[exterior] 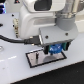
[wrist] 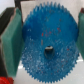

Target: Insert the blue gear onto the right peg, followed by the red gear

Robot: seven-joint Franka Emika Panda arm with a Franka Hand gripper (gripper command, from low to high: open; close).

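Gear teeth fill most of the wrist view: the blue gear (wrist: pixel 47 47) sits flat-on to the camera, a wide toothed disc with a small dark spot at its centre. Whether that spot is the gear's own bore or a peg tip seen through it cannot be told. Two green pads (wrist: pixel 11 42) stand against the gear's rim at about nine o'clock and three o'clock of the disc, pressed to its teeth, so the gripper (wrist: pixel 46 45) is closed part-way around the gear and has hold of it across its width.

A sliver of the red gear (wrist: pixel 4 80) shows at about seven o'clock from the blue gear, close beside its rim; only a small red edge is in view.

In the exterior view the white arm (exterior: pixel 37 22) reaches down over a white table (exterior: pixel 15 70). The gripper (exterior: pixel 54 50) hangs low with the blue gear (exterior: pixel 54 49) between its fingers, directly above the grey, dark-edged plate (exterior: pixel 42 60), toward the plate's end at the exterior view's right. The picture is blurred, but a dark upright peg can be made out on the plate's left part, and the gear stays clear of the plate.
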